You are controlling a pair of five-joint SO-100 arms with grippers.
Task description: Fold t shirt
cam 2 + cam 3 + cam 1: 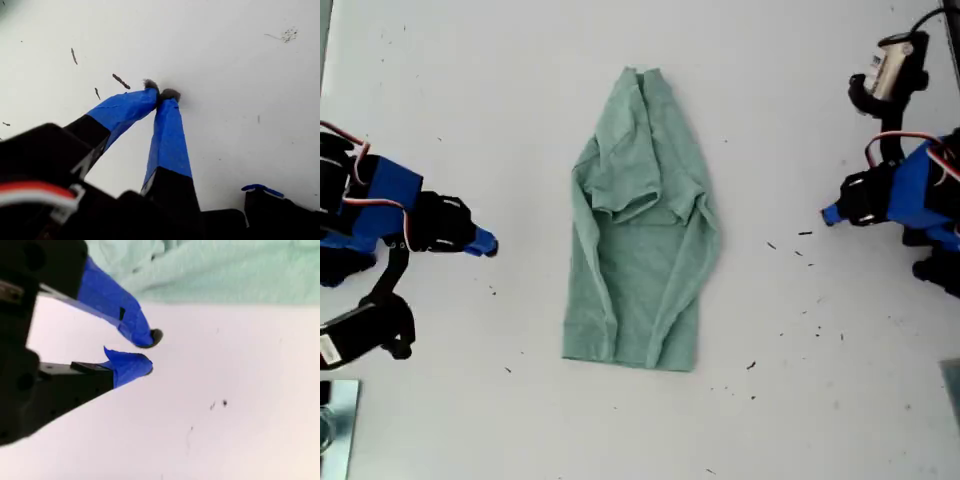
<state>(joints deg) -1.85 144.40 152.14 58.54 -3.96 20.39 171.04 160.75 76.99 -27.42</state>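
In the exterior view the pale sage-green, soft-fabric t shirt (640,230) lies flat in the middle of the white counter (440,420). Its long axis runs from the view's top, where it narrows, down to the straight hem, and both sides are already turned in over the body. One blue-tipped arm (485,243) sits at this view's left and another (830,213) at its right. Each tip points inward at the shirt's long edges and stands well apart from the cloth, the left one nearer. Only small dark specks (805,233) lie on the bare counter between them, so nothing blocks a reach. In the first wrist view, my first gripper (161,95) has its blue fingers (167,135) pressed together at the tips, holding nothing, low over bare counter with a few dark flecks (120,80); no shirt shows here. In the second wrist view, my second gripper (146,351) has its fingers a little apart and empty, with the shirt's edge (225,270) lying across the far side ahead of them, near but not touching. The wrist views do not settle which arm is which. I judge the lengthwise folds done and a fold across the long axis still due.
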